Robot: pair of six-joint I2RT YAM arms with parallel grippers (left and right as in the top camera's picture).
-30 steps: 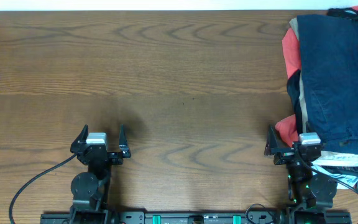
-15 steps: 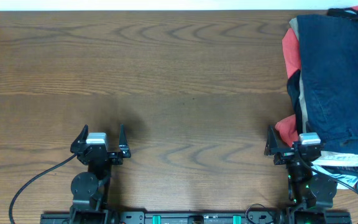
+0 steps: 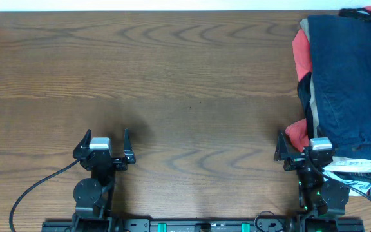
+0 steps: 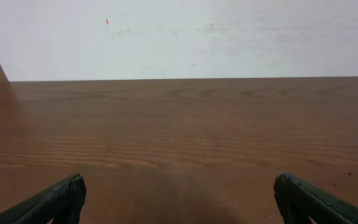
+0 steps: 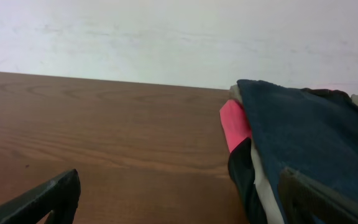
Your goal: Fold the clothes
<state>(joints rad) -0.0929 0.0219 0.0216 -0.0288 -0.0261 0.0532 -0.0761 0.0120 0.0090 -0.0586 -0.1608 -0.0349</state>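
The soft pile of clothes, dark navy blue on top, lies long-ways front to back at the brown wooden worktop's right edge, right by the open, empty right pincer and far from the open, empty left pincer.

A wooden desk filled nearly the whole overhead view; its surface was mid-brown with long wavy grain running side to side; the light fell evenly, with only a faint sheen. At the far edge rose a plain white wall — matt, slightly scuffed and smudged in grey; a tiny red speck sat high on it in the left wrist view; from above the wall showed only as a thin pale strip.
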